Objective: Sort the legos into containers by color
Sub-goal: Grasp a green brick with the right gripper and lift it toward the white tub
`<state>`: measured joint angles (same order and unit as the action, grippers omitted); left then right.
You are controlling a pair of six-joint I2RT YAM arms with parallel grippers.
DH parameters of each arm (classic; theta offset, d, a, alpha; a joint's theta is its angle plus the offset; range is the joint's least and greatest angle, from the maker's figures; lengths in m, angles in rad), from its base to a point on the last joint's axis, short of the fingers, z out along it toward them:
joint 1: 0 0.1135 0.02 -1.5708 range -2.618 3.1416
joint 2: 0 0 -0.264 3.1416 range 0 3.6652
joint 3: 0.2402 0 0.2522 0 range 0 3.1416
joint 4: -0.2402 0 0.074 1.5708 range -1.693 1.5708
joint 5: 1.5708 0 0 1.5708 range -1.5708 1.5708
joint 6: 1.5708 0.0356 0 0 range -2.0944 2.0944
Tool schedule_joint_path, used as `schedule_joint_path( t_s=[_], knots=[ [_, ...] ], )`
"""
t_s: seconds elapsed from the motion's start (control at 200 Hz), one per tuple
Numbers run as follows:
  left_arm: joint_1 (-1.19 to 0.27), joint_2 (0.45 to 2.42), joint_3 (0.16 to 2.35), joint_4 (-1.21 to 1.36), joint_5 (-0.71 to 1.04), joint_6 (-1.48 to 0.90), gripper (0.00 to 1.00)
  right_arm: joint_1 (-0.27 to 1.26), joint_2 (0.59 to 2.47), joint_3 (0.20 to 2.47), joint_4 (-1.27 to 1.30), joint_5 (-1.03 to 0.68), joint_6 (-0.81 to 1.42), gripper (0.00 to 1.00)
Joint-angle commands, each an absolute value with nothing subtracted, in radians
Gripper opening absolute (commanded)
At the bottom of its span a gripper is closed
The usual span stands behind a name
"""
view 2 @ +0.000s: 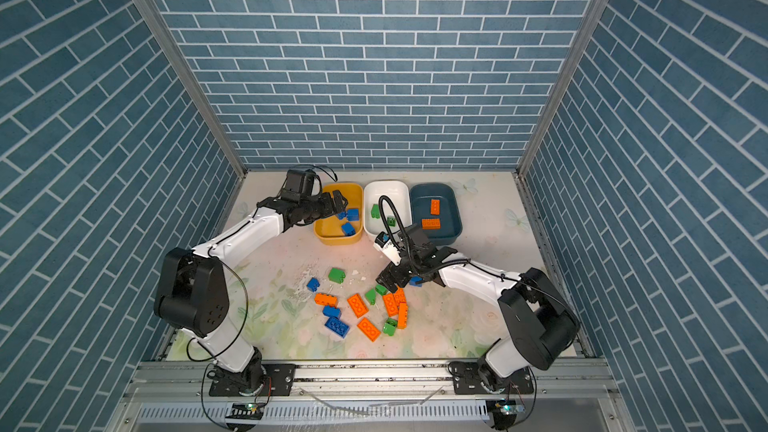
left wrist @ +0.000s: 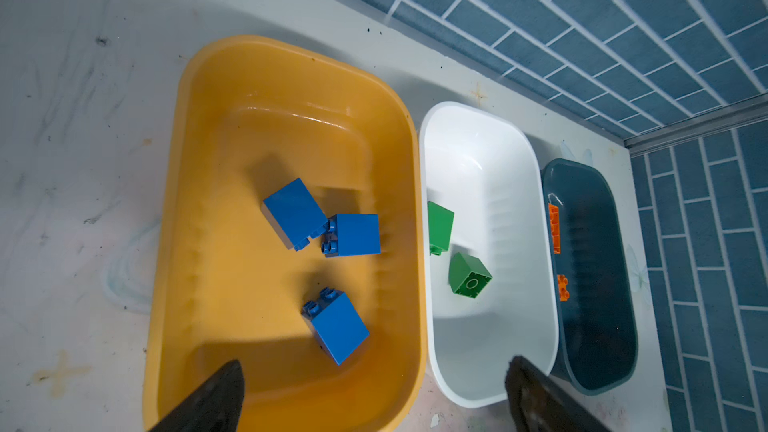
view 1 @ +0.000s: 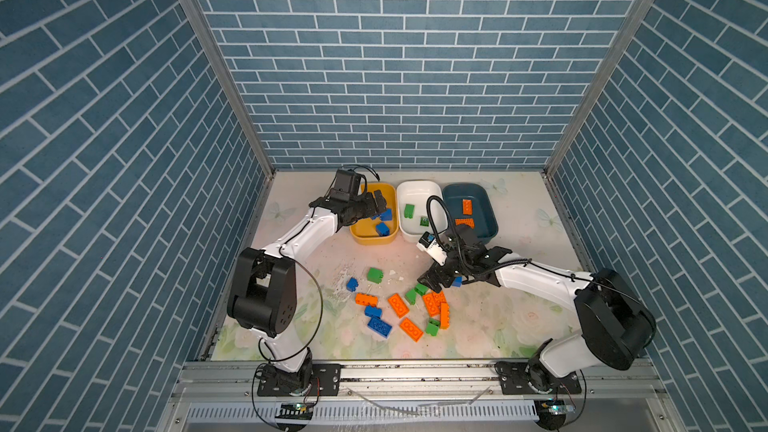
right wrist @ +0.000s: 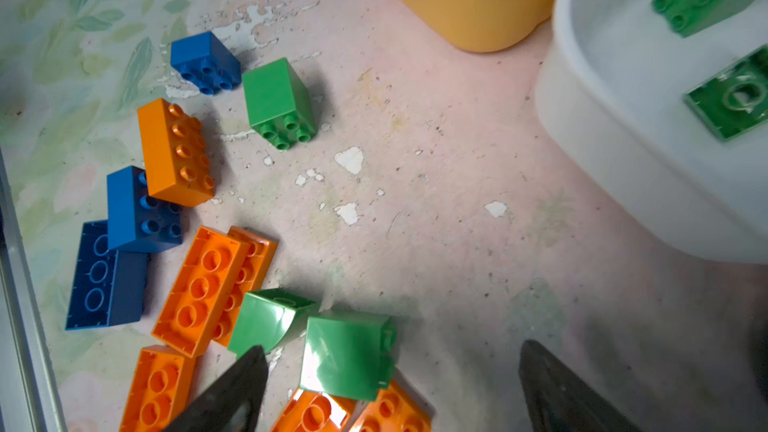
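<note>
The right end effector hangs low over the loose heap of legos on the bench. Its two dark fingers are spread wide with a green brick between them, and as far as I can see nothing is pinched. That brick lies tipped on its side, resting partly on orange bricks. A second green piece sits just beside it, close to one finger.

Across the bench the left end effector is also spread wide and empty, poised above the yellow tub, where three blue bricks lie. The white tub next to it holds a pair of green blocks, and the teal tub holds two orange slabs.

The bricks look like hollow hard plastic, so I judge them light, stiff and unlikely to be hurt by a firm squeeze. The gloss is the trouble. The walls are smooth and shiny, and this brick is perched on others rather than lying flat. A pinch on an edge or corner would likely squirt it out or roll it over.

I would take it across two opposite flat walls, fingers square to them and around mid-height, away from the studs and the open underside. One finger has to slip between the two green pieces or it will shove the neighbour. Going by what is already sorted, this brick belongs in the white tub.
</note>
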<state>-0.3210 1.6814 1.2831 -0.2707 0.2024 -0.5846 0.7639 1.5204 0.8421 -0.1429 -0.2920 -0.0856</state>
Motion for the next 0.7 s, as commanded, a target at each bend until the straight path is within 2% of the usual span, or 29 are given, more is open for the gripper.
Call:
schedule_joint_path(
  t_s=[0.0,0.06,0.48,0.695],
  knots=[
    [-0.322,1.641,1.246,-0.238,0.165,-0.594,0.99,0.798,1.549,0.837,-0.165,-0.231,-0.058,0.87],
    [-0.321,1.619,1.224,-0.231,0.139,-0.595,0.99,0.811,1.568,0.844,-0.173,-0.211,-0.074,0.81],
    [-0.307,1.572,1.192,-0.251,0.084,-0.619,0.99,0.851,1.698,0.902,-0.21,-0.222,-0.149,0.64],
    [-0.305,1.568,1.193,-0.263,0.057,-0.626,0.99,0.857,1.695,0.892,-0.153,-0.224,-0.146,0.51]
  ],
)
